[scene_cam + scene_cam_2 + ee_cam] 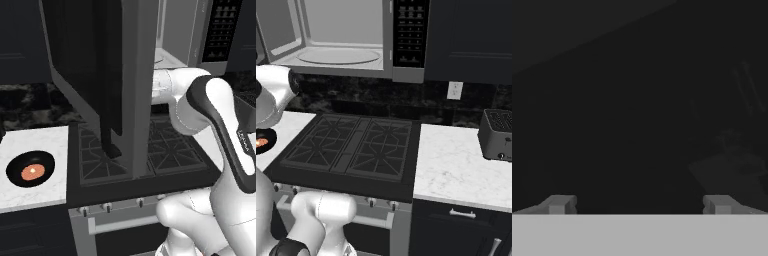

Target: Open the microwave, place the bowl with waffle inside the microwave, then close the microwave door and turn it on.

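Note:
The microwave [341,30] hangs above the stove with its light grey inside and round turntable [338,55] exposed and its black button panel [408,32] at right. The microwave door [95,75] stands swung out towards me, and its black bar handle [107,135] hangs down at the near edge. My arm [170,85] reaches behind the door's edge. In the hand view my gripper [639,205] is open, its fingertips [559,204] wide apart with nothing between them, facing dark glass. The bowl with waffle [31,169] rests on the left counter, also seen as the bowl [262,142].
A black gas stove [351,147] lies under the microwave. The white marble counter [45,145] at left carries the bowl. On the right marble counter [456,170] stands a dark toaster [498,135]. A wall outlet [454,90] sits on the dark backsplash.

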